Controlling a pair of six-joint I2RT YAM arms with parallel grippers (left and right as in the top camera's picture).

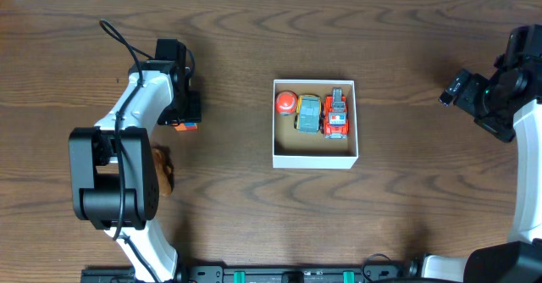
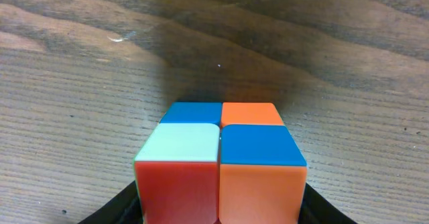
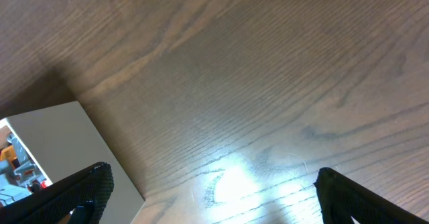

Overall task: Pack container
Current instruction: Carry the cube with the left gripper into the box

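Note:
A small two-by-two puzzle cube (image 2: 221, 150) with blue, orange, red and pale green faces rests on the wooden table. My left gripper (image 2: 220, 214) has a black finger pressed against each side of it. In the overhead view the cube (image 1: 188, 125) peeks out under that gripper (image 1: 186, 112), well left of the container (image 1: 315, 159). The container is a white-walled square box holding a red round toy (image 1: 286, 102), a grey-green car (image 1: 310, 114) and a red truck (image 1: 336, 118). My right gripper (image 3: 211, 184) hangs open over bare table, right of the container's white wall (image 3: 60, 143).
A brown object (image 1: 163, 166) lies partly hidden beside the left arm's base. The right arm (image 1: 495, 97) stands at the table's right edge. Bare wood lies between the cube and the container.

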